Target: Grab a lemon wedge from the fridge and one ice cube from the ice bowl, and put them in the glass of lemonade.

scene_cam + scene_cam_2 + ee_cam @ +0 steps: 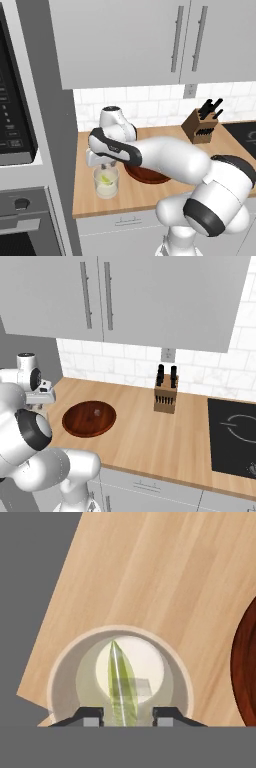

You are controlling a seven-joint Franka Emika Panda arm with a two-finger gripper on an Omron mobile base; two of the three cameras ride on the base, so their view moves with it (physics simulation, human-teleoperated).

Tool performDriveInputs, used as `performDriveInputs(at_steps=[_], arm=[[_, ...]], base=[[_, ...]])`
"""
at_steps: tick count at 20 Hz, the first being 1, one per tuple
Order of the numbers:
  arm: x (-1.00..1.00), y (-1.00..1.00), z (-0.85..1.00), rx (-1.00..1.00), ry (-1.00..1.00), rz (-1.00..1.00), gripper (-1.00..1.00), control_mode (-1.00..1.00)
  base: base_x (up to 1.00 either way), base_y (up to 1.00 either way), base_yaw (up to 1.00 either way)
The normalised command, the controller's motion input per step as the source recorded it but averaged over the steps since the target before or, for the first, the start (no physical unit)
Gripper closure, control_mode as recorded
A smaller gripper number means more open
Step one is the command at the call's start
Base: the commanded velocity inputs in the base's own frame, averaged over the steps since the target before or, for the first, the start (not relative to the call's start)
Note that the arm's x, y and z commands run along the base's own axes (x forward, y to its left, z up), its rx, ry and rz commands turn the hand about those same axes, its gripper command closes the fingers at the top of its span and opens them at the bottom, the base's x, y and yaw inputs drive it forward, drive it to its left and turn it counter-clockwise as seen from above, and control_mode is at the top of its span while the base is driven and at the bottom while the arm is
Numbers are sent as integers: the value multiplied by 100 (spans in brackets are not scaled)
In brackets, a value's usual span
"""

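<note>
- Before me a wooden counter [150, 441], white tiled wall [125, 368] behind.
- Pale cupboards [125, 296] at twelve o'clock.
- Knife block [166, 393], black hob [235, 436] at two o'clock.

We're in a home kitchen: grey wall cupboards [150, 296] over white tile, a wooden tabletop [150, 441], knife block [166, 396], cooktop [235, 438], and a built-in oven [22, 220].
</note>
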Motion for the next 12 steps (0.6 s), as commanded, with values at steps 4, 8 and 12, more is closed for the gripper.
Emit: performDriveInputs(at_steps=[4, 8, 12], arm=[[0, 0, 0, 0, 0, 0, -100, -100], [-1, 0, 0, 0, 0, 0, -100, -100], [-19, 0, 0, 0, -3, 0, -100, -100]], base=[[0, 0, 0], [0, 0, 0], [0, 0, 0]])
